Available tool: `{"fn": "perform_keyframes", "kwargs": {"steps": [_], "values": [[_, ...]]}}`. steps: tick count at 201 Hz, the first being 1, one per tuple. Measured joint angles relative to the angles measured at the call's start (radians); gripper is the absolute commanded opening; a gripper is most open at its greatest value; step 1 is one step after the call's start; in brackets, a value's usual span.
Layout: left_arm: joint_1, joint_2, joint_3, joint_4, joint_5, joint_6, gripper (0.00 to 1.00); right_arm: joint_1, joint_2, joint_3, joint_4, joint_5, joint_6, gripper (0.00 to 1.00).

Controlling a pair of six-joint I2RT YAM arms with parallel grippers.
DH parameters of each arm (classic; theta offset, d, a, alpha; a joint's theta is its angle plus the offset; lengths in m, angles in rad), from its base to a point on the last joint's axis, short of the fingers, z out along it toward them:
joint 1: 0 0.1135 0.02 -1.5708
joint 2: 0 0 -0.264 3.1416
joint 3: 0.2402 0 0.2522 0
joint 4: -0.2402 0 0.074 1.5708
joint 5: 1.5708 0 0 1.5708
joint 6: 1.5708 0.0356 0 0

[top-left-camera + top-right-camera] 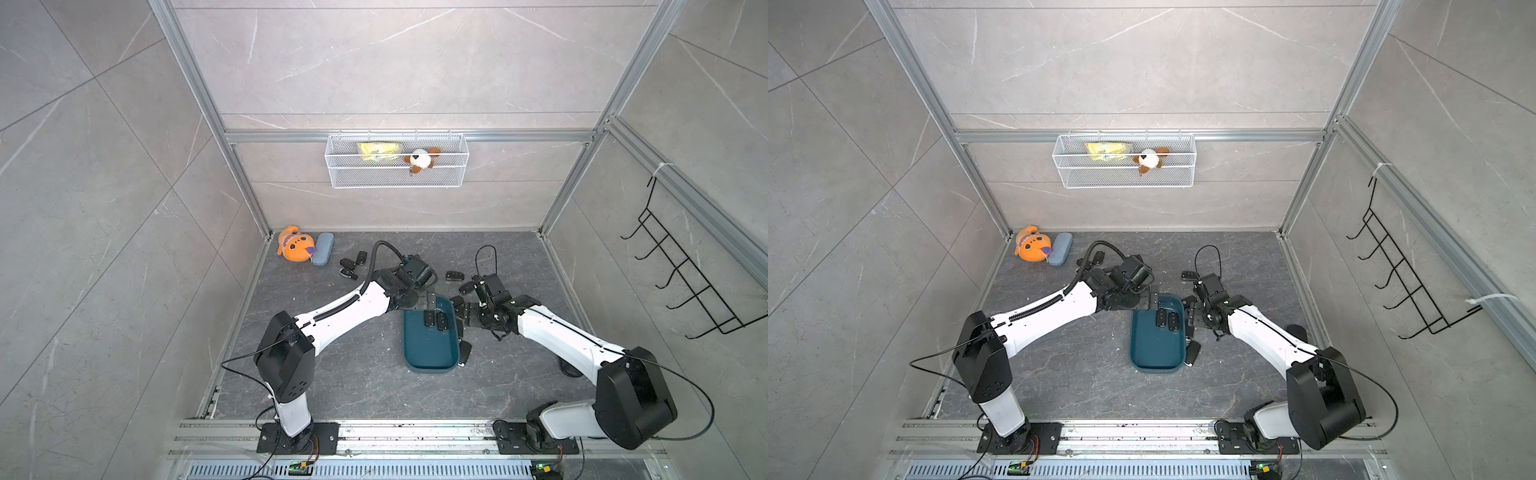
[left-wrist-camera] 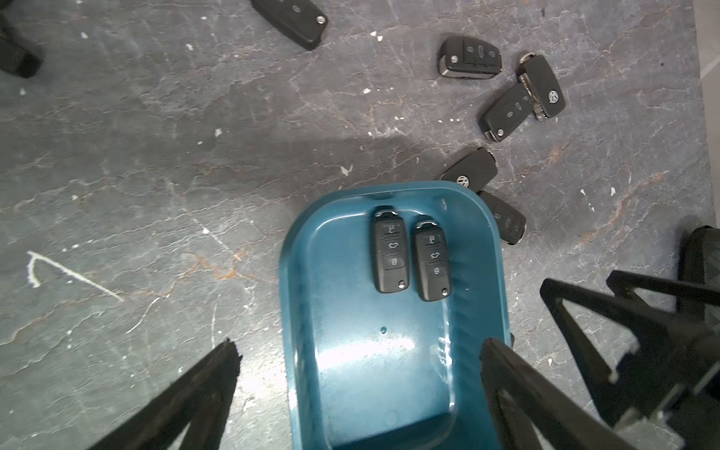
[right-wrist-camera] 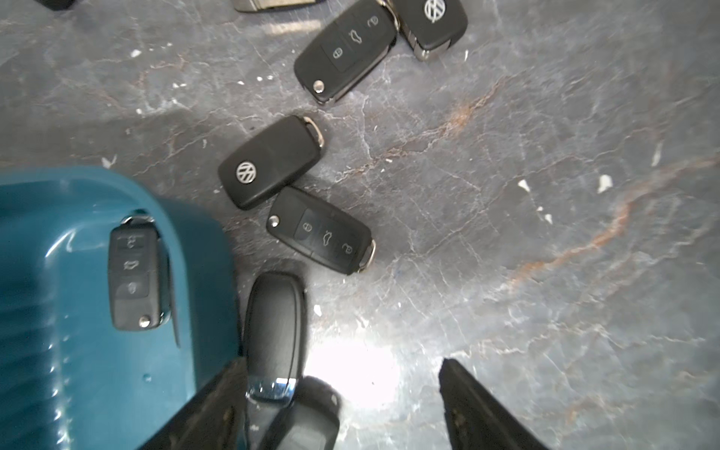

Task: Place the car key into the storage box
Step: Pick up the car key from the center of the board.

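Two car keys [image 2: 389,253] lie side by side, buttons up, inside the storage box [image 1: 430,353]. The box sits at lower centre of the frame in both top views, and the keys are at its upper end, close together. The left pincer [image 2: 358,345] hangs over that same end of the box with its jaws spread wide and nothing between them. The right pincer [image 3: 341,362] is just off the box's upper right rim, low over the worktop [image 3: 545,195], jaws apart. Another key [image 3: 274,323] lies flat between them, along the box's outer wall. It is against or just beside one finger and well clear of the other, so it is not gripped. Two more keys [image 3: 272,163] rest close to the box's corner, one badge up, one buttons up. Further keys [image 1: 347,262] are scattered toward the upper left of the worktop, near an orange soft toy [image 1: 293,245] and a pale blue case [image 1: 323,248].
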State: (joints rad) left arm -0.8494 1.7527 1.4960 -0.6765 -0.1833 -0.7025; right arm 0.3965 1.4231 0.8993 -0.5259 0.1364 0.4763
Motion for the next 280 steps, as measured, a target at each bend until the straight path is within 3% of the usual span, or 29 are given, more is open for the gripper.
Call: {"fn": "perform_keyframes", "kwargs": {"steps": [40, 93, 163, 215, 259, 280], "values": [[0.014, -0.027, -0.022, 0.003, -0.020, 0.011, 1.00, -0.069, 0.124, 0.042, 0.021, -0.063, -0.024, 0.83], [0.028, -0.058, -0.056, 0.007, -0.024, 0.022, 1.00, -0.072, 0.247, 0.106, 0.029, -0.080, -0.063, 0.87], [0.048, -0.063, -0.058, 0.014, -0.024, 0.022, 1.00, -0.072, 0.356, 0.184, 0.027, -0.054, -0.082, 0.85], [0.053, -0.063, -0.062, 0.019, -0.024, 0.022, 1.00, -0.072, 0.406, 0.216, 0.029, -0.044, -0.093, 0.69], [0.056, -0.063, -0.062, 0.020, -0.024, 0.022, 1.00, -0.072, 0.410, 0.217, 0.029, -0.048, -0.082, 0.50], [0.058, -0.063, -0.063, 0.020, -0.024, 0.022, 1.00, -0.072, 0.408, 0.212, 0.034, -0.051, -0.074, 0.35]]}}
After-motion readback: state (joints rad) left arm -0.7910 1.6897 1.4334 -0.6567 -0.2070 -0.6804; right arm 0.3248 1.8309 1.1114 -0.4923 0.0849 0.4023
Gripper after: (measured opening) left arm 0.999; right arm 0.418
